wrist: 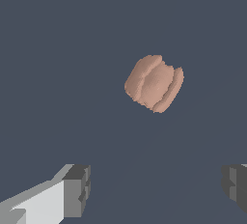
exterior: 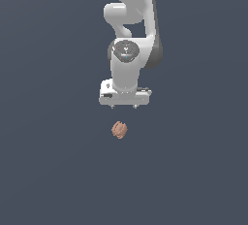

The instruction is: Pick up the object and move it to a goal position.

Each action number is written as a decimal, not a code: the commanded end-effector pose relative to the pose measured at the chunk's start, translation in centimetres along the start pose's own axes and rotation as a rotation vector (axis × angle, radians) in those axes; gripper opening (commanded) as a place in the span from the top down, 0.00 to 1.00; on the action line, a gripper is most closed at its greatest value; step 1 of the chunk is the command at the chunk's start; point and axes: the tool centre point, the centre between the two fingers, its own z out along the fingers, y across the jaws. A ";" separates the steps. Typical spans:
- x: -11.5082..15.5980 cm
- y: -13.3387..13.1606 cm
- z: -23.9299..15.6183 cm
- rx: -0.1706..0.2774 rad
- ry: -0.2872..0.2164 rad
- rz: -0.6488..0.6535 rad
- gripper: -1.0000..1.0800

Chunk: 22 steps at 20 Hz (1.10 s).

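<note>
- Gripper [wrist: 154, 189]: nearest the wrist camera; fingers [wrist: 77, 189] spread wide, holding and touching nothing.
- Object [exterior: 119, 130]: ridged brownish lump on the dark surface, apart from the gripper at its 6 o'clock in the exterior view; long axis unclear.

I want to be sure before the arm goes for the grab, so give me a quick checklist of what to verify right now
1. Gripper open: ok, fingers stand wide apart.
2. Nothing held: ok, the gap is empty.
3. Brownish-orange lump in sight: ok, in both views.
4. Lump between the fingers: not ok, it lies apart from them.
5. Surface around the lump free of other things: ok.
6. Goal position marked: cannot tell, none shows.
</note>
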 end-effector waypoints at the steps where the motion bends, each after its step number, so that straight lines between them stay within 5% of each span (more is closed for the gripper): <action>1: 0.0 0.0 0.0 0.000 0.000 0.000 0.04; 22: 0.8 0.6 -0.9 -0.013 0.013 -0.086 0.04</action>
